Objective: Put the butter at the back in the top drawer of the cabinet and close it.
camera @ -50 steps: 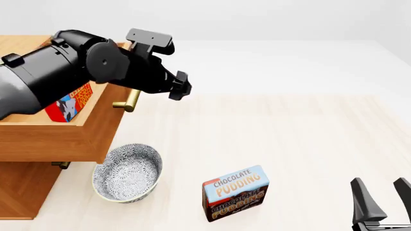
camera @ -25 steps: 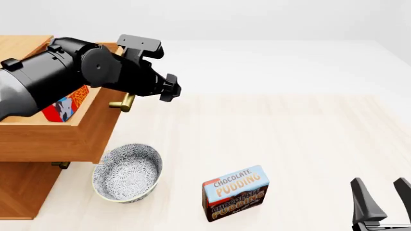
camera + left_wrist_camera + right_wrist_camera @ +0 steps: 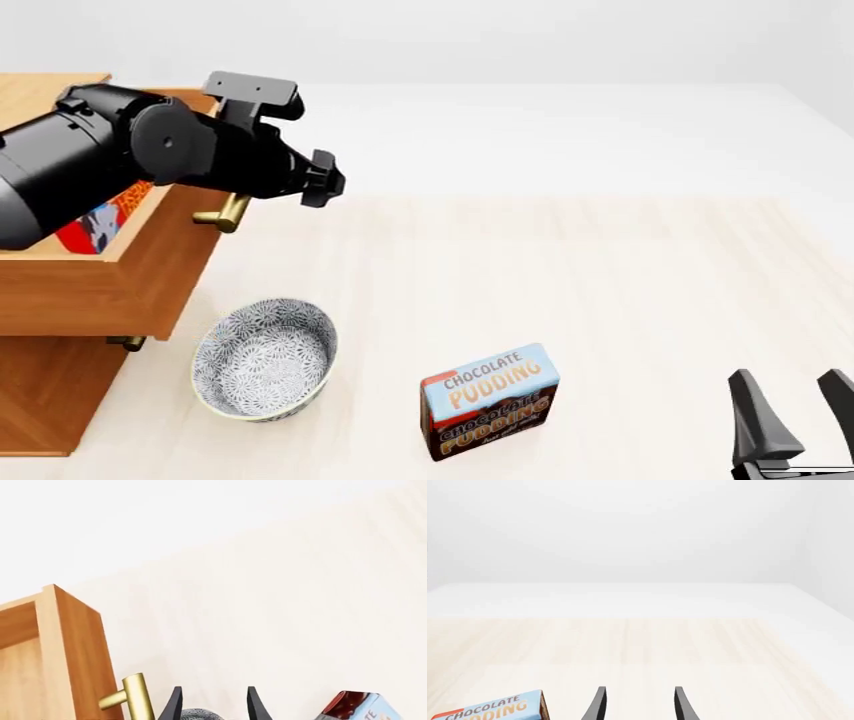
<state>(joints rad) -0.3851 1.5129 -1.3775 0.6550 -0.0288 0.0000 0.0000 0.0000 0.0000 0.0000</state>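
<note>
Closing the top drawer (image 3: 100, 285) looks to be the step in hand: the butter (image 3: 96, 222) already lies inside it, partly hidden behind our left arm, and the drawer stands pulled out from the cabinet (image 3: 40, 390). Our left gripper (image 3: 212, 707) has its fingers spread apart with nothing between them. In the left wrist view they sit just beside the brass handle (image 3: 133, 700), not around it; whether any part of the arm touches the drawer front we cannot tell. Our right gripper (image 3: 638, 705) hangs low near the table's near edge, fingers parted and empty, well apart from the cabinet.

We judge the placing finished and only the shutting left. The next move calls for a steady push on the drawer front or handle, straight along the drawer's slide, until the front sits flush.

A patterned bowl (image 3: 263, 358) rests near the cabinet's foot and the Chocolate Pudding box (image 3: 489, 398) stands further right; neither blocks the drawer's travel.
</note>
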